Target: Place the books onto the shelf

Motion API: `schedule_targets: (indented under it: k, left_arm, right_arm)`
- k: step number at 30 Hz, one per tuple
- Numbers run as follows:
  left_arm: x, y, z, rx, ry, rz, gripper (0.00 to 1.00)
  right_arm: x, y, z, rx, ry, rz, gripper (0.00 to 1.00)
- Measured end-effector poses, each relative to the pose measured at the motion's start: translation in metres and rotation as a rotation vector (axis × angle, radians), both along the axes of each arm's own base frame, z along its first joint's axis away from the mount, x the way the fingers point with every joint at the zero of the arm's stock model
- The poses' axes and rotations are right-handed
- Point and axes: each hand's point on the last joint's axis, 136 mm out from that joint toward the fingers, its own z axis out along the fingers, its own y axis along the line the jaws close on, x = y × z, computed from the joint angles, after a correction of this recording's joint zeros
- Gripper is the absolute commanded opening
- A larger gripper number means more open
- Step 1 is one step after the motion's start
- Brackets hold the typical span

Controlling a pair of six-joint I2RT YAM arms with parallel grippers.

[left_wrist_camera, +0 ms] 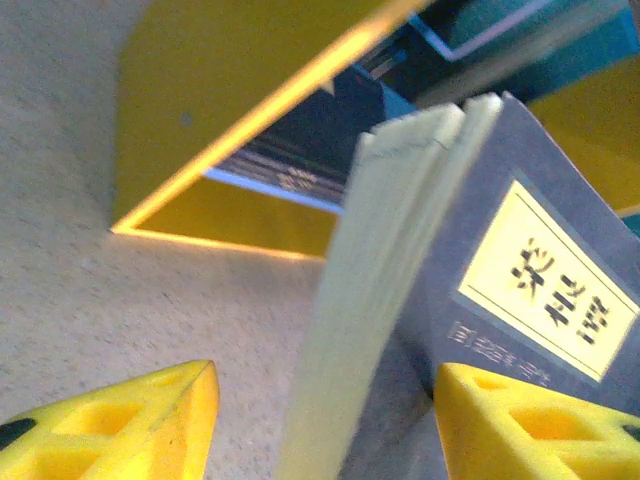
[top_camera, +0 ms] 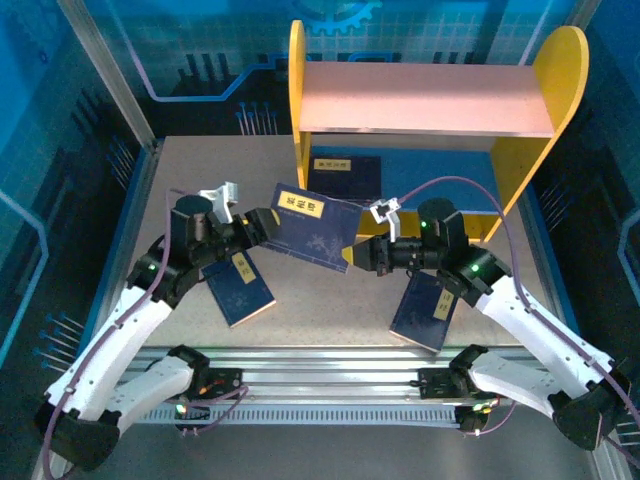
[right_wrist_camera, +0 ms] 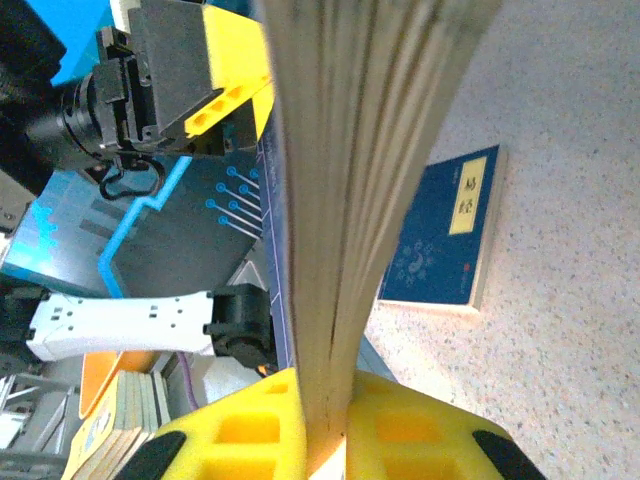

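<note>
A dark navy book (top_camera: 305, 228) with a yellow label hangs tilted above the table, in front of the shelf (top_camera: 420, 98). My right gripper (top_camera: 352, 252) is shut on its right end; in the right wrist view the yellow fingers (right_wrist_camera: 250, 430) pinch the page edges (right_wrist_camera: 360, 150). My left gripper (top_camera: 268, 224) stands open around the book's left end, and its fingers (left_wrist_camera: 150, 420) sit apart from the pages (left_wrist_camera: 370, 300). Another book (top_camera: 345, 175) lies on the shelf's blue lower board. Two more books lie on the table, one (top_camera: 240, 287) under the left arm and one (top_camera: 425, 312) under the right arm.
The shelf's yellow side panels (top_camera: 297, 90) rise at the back, with the pinkish top board between them. Blue walls and a metal frame (top_camera: 115, 90) close in the table. A metal rail (top_camera: 330, 385) runs along the near edge by the arm bases.
</note>
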Motion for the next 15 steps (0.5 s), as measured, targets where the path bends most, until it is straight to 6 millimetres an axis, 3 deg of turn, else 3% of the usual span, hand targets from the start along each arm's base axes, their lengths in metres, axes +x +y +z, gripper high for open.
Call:
schedule_targets:
  k: [5,11,15]
  left_arm:
    - [-0.011,-0.019,0.009,-0.053,-0.016,-0.130,0.53]
    - [-0.018,-0.028,0.017,-0.076,-0.049,-0.207,0.29]
    - [-0.018,-0.029,0.022,-0.085,-0.077,-0.228,0.19]
  right_arm:
    - [-0.002,-0.008,-0.002,0.005,0.025,0.029,0.14]
    - [-0.001,-0.014,0.003,0.011,0.027,0.043,0.15]
    - [0.001,-0.016,0.000,0.008,0.043,0.043,0.18]
